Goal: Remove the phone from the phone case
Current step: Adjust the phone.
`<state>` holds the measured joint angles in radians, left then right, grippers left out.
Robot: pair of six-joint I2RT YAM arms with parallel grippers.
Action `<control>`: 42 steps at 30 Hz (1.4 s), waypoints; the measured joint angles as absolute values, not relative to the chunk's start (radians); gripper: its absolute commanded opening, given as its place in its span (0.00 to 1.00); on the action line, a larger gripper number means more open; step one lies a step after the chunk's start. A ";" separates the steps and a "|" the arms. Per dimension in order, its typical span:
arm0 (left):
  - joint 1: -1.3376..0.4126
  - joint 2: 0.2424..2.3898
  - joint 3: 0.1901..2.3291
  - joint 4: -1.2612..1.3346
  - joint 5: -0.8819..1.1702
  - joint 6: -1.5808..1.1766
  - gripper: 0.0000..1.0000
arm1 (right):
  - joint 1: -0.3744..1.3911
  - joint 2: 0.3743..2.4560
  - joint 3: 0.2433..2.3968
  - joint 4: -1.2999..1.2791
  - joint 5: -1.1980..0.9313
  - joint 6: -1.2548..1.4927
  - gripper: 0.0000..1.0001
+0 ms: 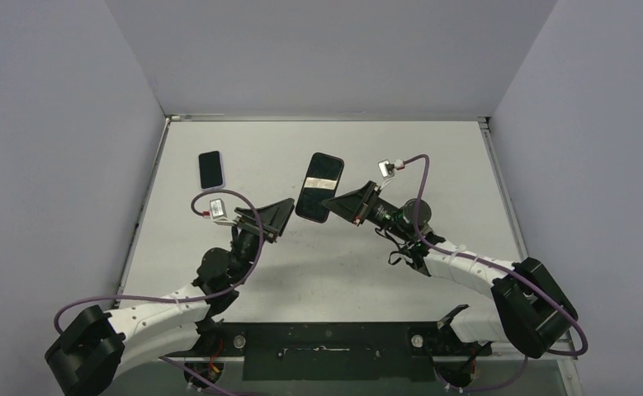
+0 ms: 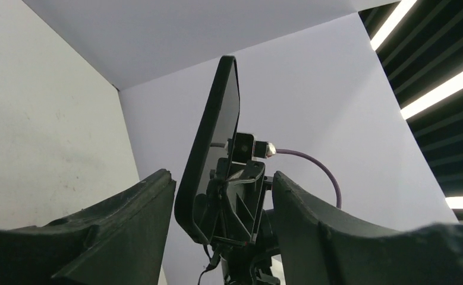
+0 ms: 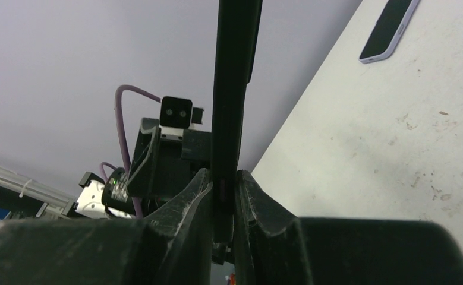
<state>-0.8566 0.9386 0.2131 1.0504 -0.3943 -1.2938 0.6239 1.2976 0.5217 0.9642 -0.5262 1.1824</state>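
Note:
A black phone-shaped slab (image 1: 319,188) is held in the air above the table's middle. I cannot tell whether it is the case alone or the case with a phone in it. My right gripper (image 1: 348,203) is shut on its right edge; in the right wrist view the slab (image 3: 235,89) stands edge-on between the shut fingers (image 3: 196,190). My left gripper (image 1: 281,216) is open and empty, just left of the slab's lower end and apart from it. In the left wrist view the slab (image 2: 208,154) rises beyond the open gripper (image 2: 221,178).
A dark phone with a lilac rim (image 1: 210,168) lies flat on the white table (image 1: 433,157) at the back left; it also shows in the right wrist view (image 3: 389,28). Grey walls close in the table on three sides.

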 measured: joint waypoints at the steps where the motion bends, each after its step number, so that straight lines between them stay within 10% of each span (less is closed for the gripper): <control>1: -0.831 0.919 0.212 1.032 -0.369 -1.285 0.60 | 0.612 1.298 0.522 0.962 -0.545 1.180 0.00; 20: -0.371 1.036 0.471 0.841 0.500 -1.147 0.60 | 0.497 1.296 0.665 0.791 -0.951 1.083 0.00; 33: -0.374 1.172 0.553 0.914 0.673 -1.193 0.55 | 0.504 1.348 0.742 0.786 -1.063 1.065 0.00; 42: -0.380 1.193 0.591 0.920 0.714 -1.209 0.33 | 0.540 1.403 0.796 0.766 -1.102 1.036 0.00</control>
